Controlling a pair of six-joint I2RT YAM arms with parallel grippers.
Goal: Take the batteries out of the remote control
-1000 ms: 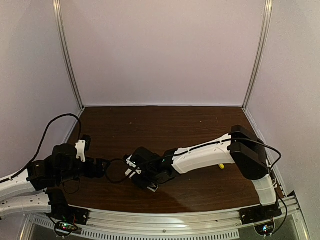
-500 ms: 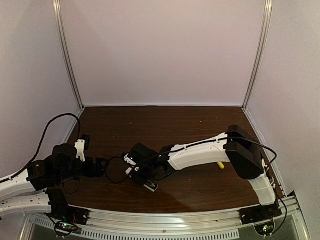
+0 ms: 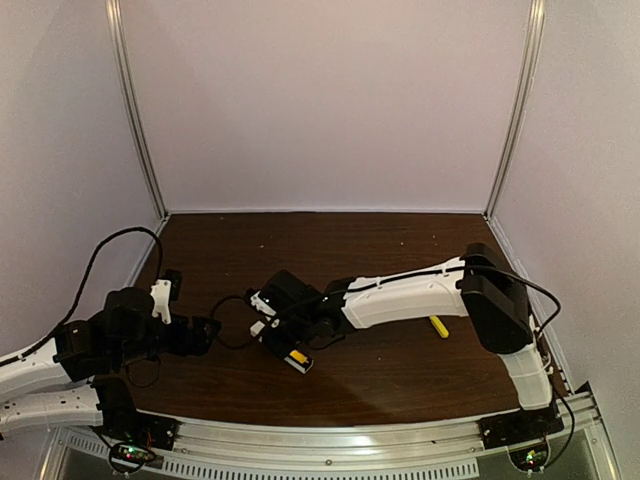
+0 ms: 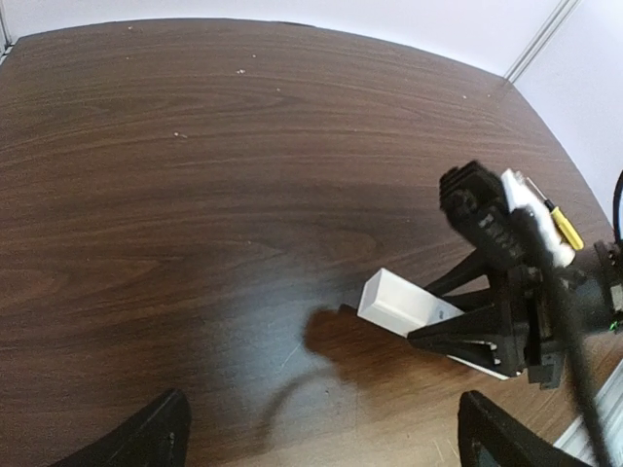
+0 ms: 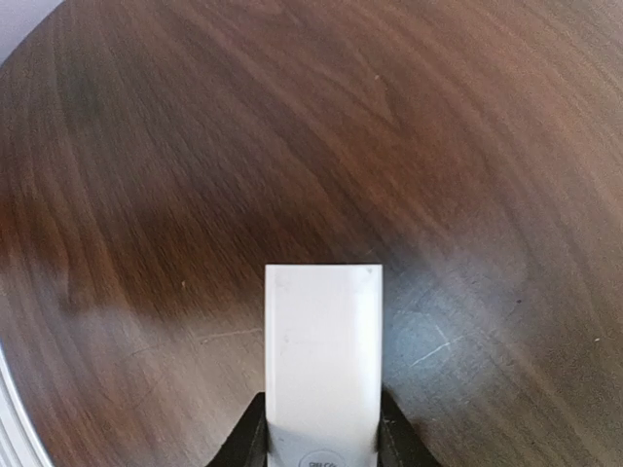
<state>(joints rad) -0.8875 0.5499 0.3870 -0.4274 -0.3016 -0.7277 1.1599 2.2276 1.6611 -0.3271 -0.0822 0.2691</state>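
The remote [image 5: 323, 360] is clamped around its middle by the partly closed right hand [image 5: 321, 433], its long axis pointed out over the counter [image 5: 146, 146] toward the nearby left hand [image 4: 321, 428] (spread wide and empty).

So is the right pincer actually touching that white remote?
Touching. The right wrist view shows the remote control squeezed between the right pincer, its two dark fingers flush against the remote's side edges.
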